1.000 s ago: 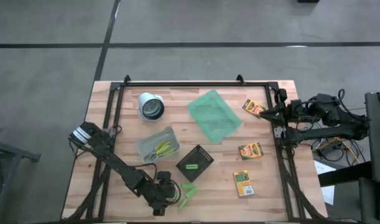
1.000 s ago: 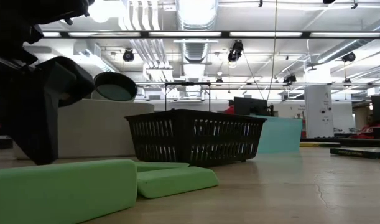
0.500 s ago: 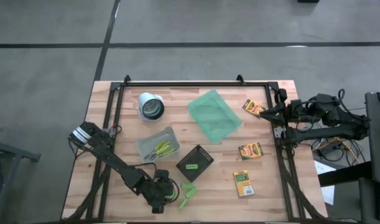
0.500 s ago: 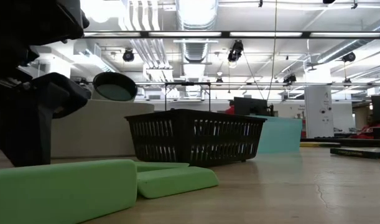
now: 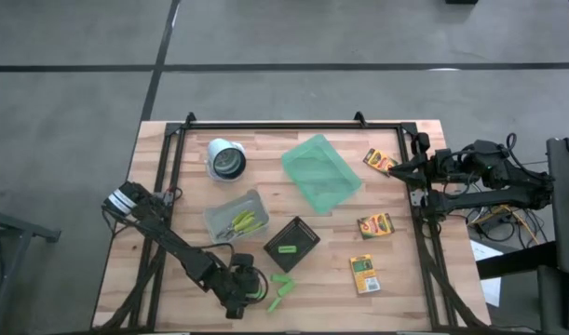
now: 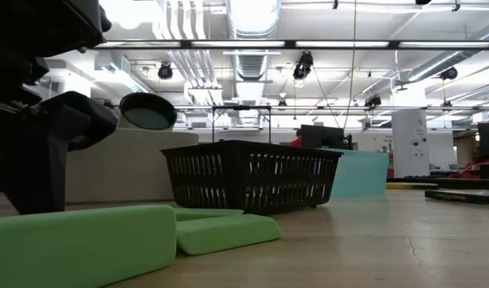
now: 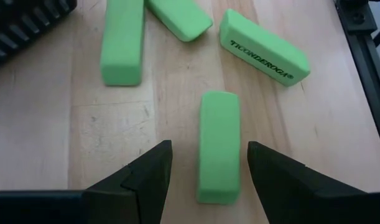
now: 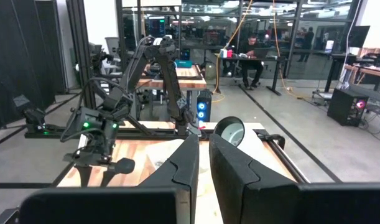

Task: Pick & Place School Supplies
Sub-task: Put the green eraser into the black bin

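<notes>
Matt green erasers (image 7: 219, 144), pale planked wood table (image 7: 46, 124)

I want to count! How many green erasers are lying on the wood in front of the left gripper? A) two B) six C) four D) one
C: the left wrist view shows four green erasers on the wood, one lying between the open left gripper fingers.

- From above, we looked straight down on the whole table (image 5: 396, 279).
- At tabletop height, we faced level across it, close behind the green sticks (image 6: 76, 244) and black basket (image 6: 250, 174).
- Our left wrist camera hung close over those sticks.
- Our right wrist camera faced across the table toward the room.
</notes>
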Controlling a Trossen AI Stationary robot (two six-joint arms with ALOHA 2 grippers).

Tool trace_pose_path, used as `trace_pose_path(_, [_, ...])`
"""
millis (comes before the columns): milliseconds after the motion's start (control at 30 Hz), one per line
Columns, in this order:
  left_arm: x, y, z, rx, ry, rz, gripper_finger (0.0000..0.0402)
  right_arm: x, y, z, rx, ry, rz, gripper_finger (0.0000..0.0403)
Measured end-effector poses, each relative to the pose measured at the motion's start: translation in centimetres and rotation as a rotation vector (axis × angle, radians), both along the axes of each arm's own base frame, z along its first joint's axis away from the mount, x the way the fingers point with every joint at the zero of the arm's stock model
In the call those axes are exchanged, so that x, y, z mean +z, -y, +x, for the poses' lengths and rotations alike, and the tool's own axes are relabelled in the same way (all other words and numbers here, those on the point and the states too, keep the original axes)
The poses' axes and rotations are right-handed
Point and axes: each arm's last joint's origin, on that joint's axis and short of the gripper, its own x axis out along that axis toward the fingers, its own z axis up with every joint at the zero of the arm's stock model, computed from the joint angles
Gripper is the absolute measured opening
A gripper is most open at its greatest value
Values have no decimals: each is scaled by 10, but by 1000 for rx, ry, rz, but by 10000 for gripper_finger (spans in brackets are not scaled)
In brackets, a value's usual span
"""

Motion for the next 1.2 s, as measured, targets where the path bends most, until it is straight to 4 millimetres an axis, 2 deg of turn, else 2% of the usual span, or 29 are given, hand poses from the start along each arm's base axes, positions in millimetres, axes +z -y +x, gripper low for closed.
trace_pose_path(300, [0, 0, 0, -49, 10, 36, 210, 0, 0, 0, 0, 0, 0, 36])
trace_pose_path(667, [-1, -1, 0, 2, 11, 25, 101, 0, 0, 0, 0, 0, 0, 36])
trace_pose_path(767, [0, -1, 0, 18, 10, 17, 88, 0, 0, 0, 0, 0, 0, 36])
trace_pose_path(900, [1, 0, 0, 35, 5, 1, 94, 0, 0, 0, 0, 0, 0, 36])
trace_pose_path(1000, [8, 1, 2, 37, -7, -8, 101, 0, 0, 0, 0, 0, 0, 36])
trace_pose_path(1200, [45, -2, 8, 58, -32, 14, 101, 0, 0, 0, 0, 0, 0, 36])
